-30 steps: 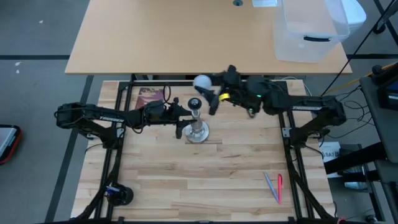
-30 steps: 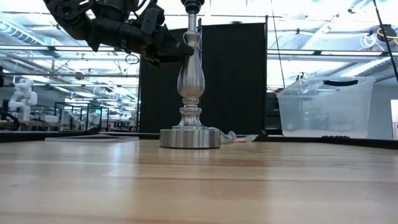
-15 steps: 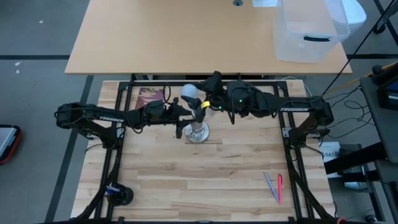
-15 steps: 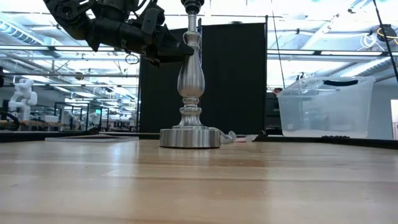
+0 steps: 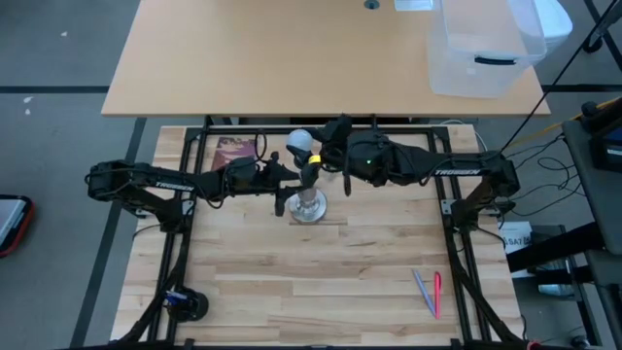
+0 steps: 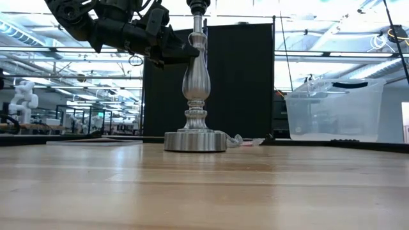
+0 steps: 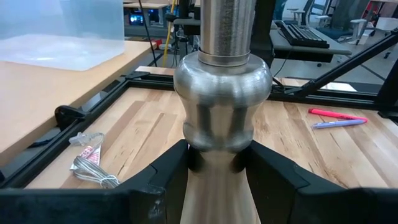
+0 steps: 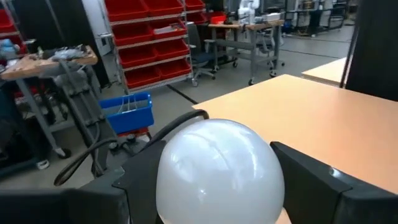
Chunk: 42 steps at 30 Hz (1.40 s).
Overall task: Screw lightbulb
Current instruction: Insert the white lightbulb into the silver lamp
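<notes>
Stand point(image 7: 224, 118): brushed silvery metal, glossy, smooth, faint vertical streaks.
Bulb point(image 8: 221, 171): white, smooth, soft satin sheen.
Left pincer point(image 7: 217, 171), right pincer point(image 8: 221, 186): dark matt plastic fingers.
Surface point(image 5: 369, 262): pale wood planks, visible grain, low sheen.
Bin point(image 5: 481, 53): clear, cloudy plastic.
Wrapper point(image 7: 90, 165): crinkled, shiny film.

The stand point(image 5: 308, 202) sits on the table point(image 5: 321, 282) near the middle of its far half. The left gripper point(image 5: 290, 177) clasps the stand's stem from the left; the right gripper point(image 5: 313, 153) holds the bulb point(image 5: 300, 142) above it. Two pens point(image 5: 429, 292) lie near the front right corner
</notes>
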Each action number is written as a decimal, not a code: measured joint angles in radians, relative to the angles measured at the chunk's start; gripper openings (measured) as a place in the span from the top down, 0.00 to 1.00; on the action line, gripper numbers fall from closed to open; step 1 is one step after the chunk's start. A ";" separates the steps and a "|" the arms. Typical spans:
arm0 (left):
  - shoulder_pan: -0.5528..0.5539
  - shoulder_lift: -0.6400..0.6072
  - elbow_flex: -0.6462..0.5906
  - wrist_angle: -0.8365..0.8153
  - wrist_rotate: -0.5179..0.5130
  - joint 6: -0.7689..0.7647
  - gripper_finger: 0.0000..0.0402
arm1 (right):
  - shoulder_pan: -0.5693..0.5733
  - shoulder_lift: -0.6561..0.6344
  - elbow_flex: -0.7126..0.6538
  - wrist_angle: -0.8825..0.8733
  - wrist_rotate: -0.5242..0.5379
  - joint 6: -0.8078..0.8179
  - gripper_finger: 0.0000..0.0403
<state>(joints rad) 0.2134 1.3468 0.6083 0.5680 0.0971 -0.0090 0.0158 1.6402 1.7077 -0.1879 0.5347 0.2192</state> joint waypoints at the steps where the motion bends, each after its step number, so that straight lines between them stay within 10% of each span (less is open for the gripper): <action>1: 0.000 0.000 0.000 0.000 0.000 0.000 0.62 | 0.002 0.000 -0.005 0.005 0.011 0.010 0.36; 42: 0.001 -0.002 0.000 -0.006 0.019 0.014 0.62 | 0.124 0.096 -0.011 0.061 0.464 0.160 0.36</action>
<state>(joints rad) 0.2146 1.3449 0.6083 0.5624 0.1164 0.0054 0.1400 1.7359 1.6962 -0.1265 0.9987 0.3789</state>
